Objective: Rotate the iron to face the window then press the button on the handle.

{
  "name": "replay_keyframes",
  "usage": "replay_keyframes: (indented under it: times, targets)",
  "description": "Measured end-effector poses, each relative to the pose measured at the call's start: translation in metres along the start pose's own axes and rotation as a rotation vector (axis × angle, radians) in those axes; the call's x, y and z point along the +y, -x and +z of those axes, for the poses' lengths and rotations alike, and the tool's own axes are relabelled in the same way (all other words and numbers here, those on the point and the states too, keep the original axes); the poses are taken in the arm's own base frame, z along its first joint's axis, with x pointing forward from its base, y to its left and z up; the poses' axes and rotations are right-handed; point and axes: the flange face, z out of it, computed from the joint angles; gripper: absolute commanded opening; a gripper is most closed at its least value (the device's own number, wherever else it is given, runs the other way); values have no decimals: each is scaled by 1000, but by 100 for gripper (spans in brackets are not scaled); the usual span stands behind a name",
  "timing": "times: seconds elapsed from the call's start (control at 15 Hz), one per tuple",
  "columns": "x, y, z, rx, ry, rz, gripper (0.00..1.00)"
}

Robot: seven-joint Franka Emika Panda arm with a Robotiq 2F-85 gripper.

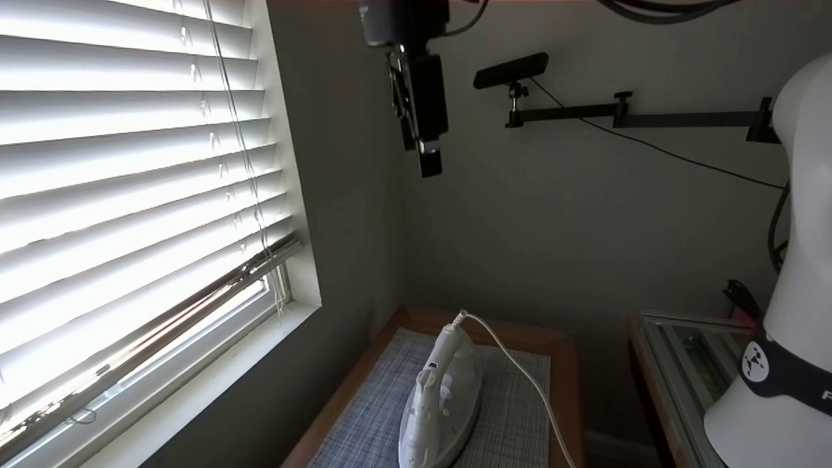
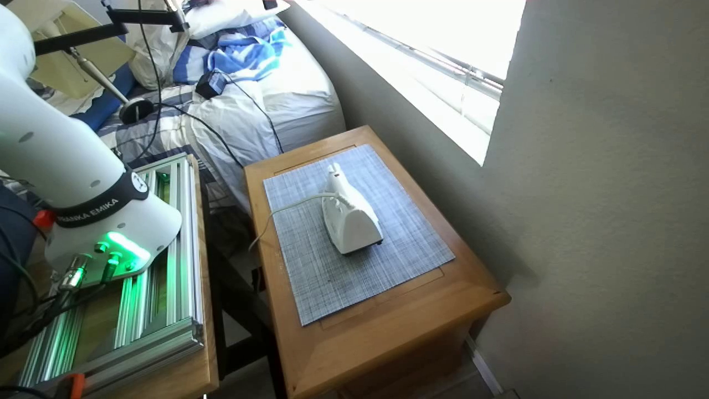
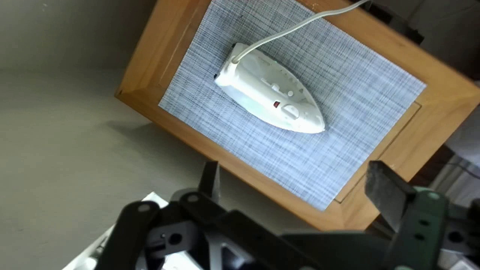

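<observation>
The white iron (image 1: pixel 461 403) rests flat on its soleplate; it also shows in an exterior view (image 2: pixel 354 224) and in the wrist view (image 3: pixel 300 123). Its tip points roughly along the mat's long side, toward the bed, with the window to one side. The handle (image 3: pixel 251 86) has a small red spot and an oval piece near its front end. The white cord (image 3: pixel 300 26) leaves the handle's rear. The bright window (image 1: pixel 130 169) has white slatted blinds. My gripper (image 3: pixel 295 174) is open and empty, high above the table; in an exterior view the gripper (image 1: pixel 422 153) hangs well over the iron.
A grey woven mat (image 2: pixel 327 293) lies on the wooden table (image 2: pixel 421 332) beside the window wall. The robot base (image 2: pixel 111 227) stands on a metal-railed table. A bed (image 2: pixel 299 111) stands beyond the table. A camera on a black arm (image 1: pixel 689 120) is near the wall.
</observation>
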Motion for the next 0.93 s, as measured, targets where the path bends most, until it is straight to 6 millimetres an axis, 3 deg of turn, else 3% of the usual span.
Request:
replay_keyframes:
  times: [0.27,0.53,0.93]
  targets:
    - [-30,1,47,-19,-13,-209,100]
    - [-48,1,89,21,46,-395,100]
    - [-49,-21,131,123,93,-570,100]
